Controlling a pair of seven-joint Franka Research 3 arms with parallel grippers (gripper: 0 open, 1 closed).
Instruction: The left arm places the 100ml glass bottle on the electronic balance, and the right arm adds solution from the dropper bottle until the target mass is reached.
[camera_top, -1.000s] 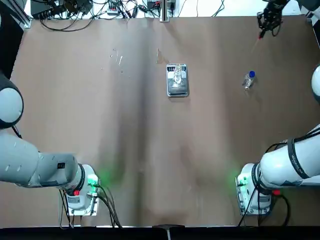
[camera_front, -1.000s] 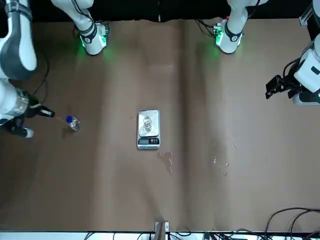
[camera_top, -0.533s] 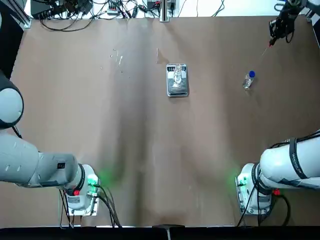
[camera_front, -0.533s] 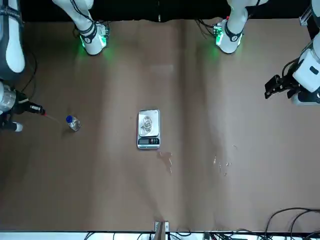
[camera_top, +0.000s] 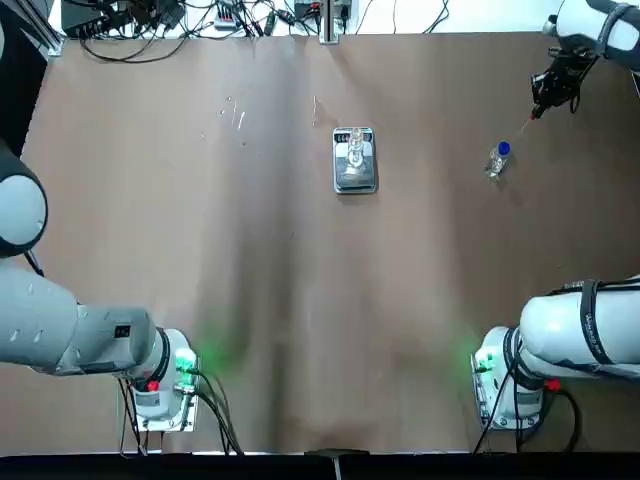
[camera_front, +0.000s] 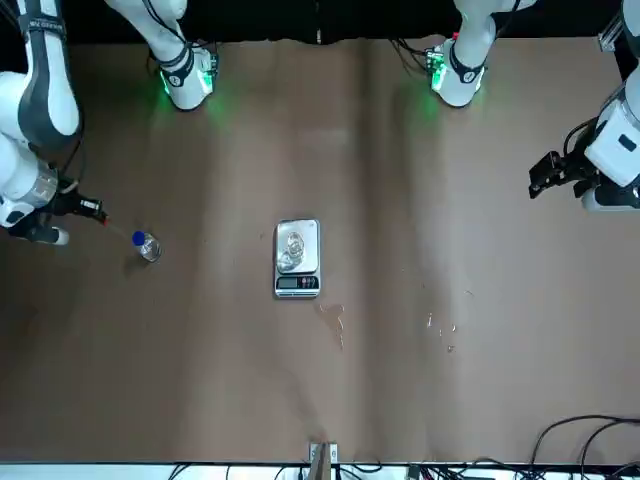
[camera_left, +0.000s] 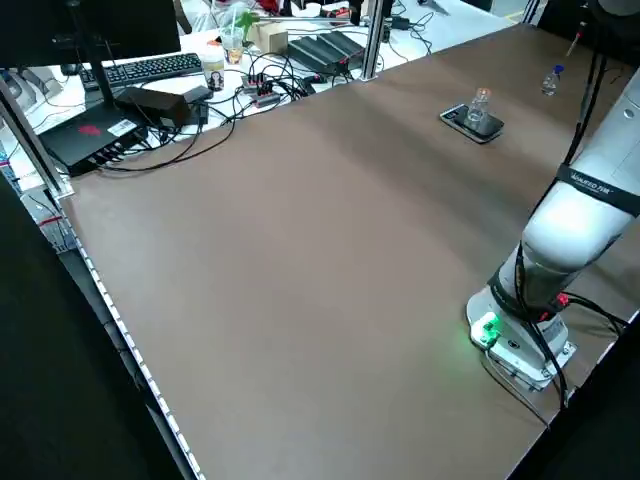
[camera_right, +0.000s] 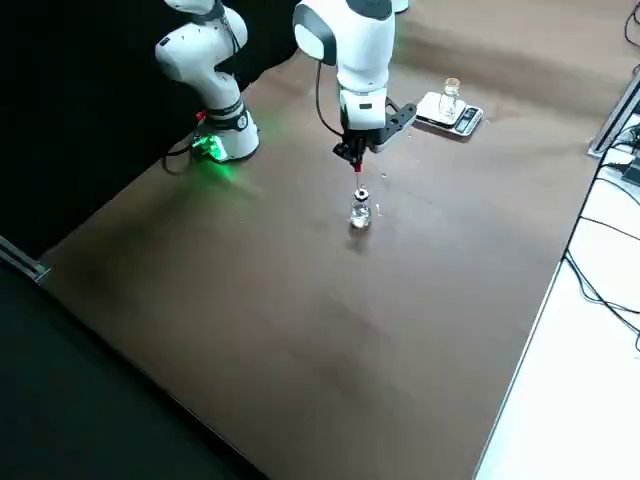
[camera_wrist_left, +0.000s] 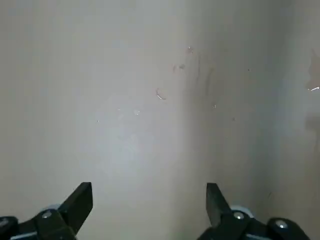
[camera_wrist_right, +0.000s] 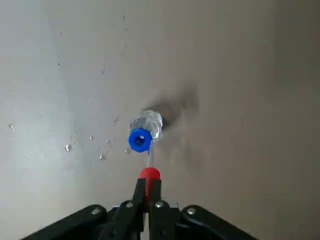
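right gripper (camera_wrist_right: 145, 192) clamped on dropper (camera_wrist_right: 149, 167), above dropper bottle (camera_top: 497, 159) near table's right edge | 100ml glass bottle (camera_top: 354, 150) on electronic balance (camera_top: 354, 160) | left gripper (camera_wrist_left: 149, 202) fingers spread, empty

Bare table (camera_top: 250, 300) surrounds the electronic balance (camera_top: 354, 160) and dropper bottle (camera_top: 497, 160).
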